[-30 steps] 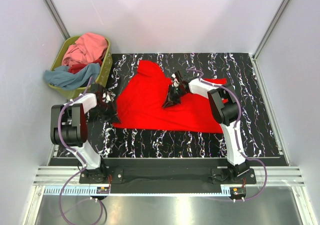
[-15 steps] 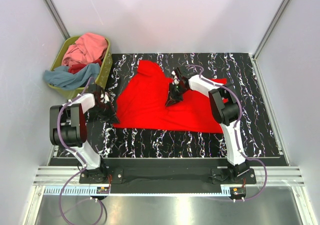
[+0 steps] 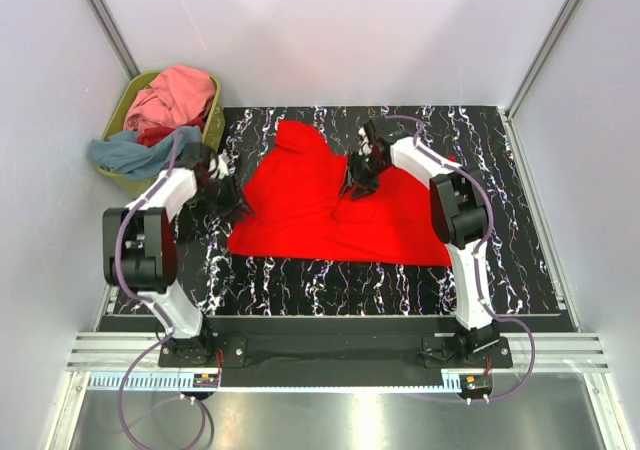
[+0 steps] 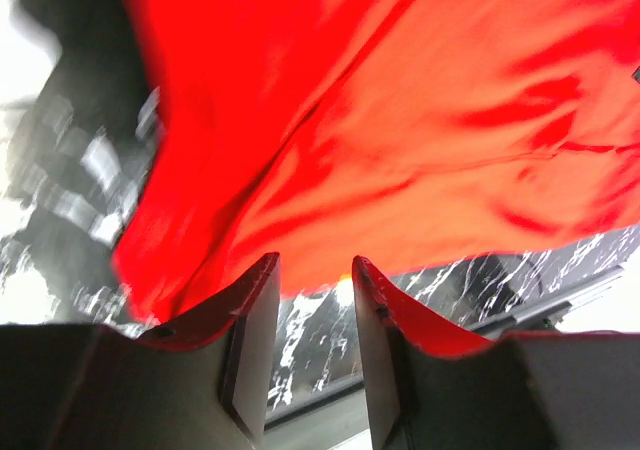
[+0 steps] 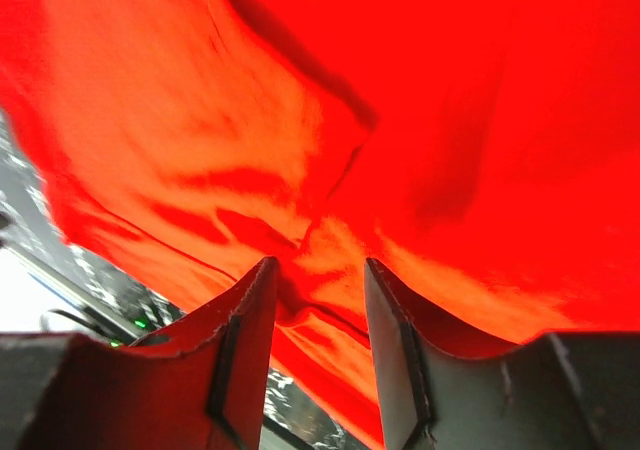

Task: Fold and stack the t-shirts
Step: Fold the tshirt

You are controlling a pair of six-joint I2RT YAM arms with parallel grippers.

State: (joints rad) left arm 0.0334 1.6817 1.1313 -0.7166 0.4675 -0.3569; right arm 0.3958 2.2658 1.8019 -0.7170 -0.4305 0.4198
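A bright red t-shirt (image 3: 310, 205) lies spread on the black marbled table (image 3: 500, 260), with a crease near its middle. My left gripper (image 3: 237, 203) is at the shirt's left edge. In the left wrist view it (image 4: 315, 266) is open, with bare table between the fingers and the red cloth (image 4: 400, 120) just beyond the tips. My right gripper (image 3: 357, 184) hovers over the shirt's upper middle. It (image 5: 320, 266) is open above a wrinkle of red cloth (image 5: 330, 240). Pink (image 3: 180, 92), grey-blue (image 3: 130, 152) and red (image 3: 155, 133) shirts are heaped in the basket.
The olive-green plastic basket (image 3: 212, 135) stands at the far left corner, just off the table's edge and close to my left arm. White walls and metal posts (image 3: 545, 40) enclose the table. Bare table shows to the right and in front of the shirt.
My left gripper has swung from the shirt's near-left corner farther back along its left edge. My right gripper has drawn back toward the far right across the shirt. Both are open.
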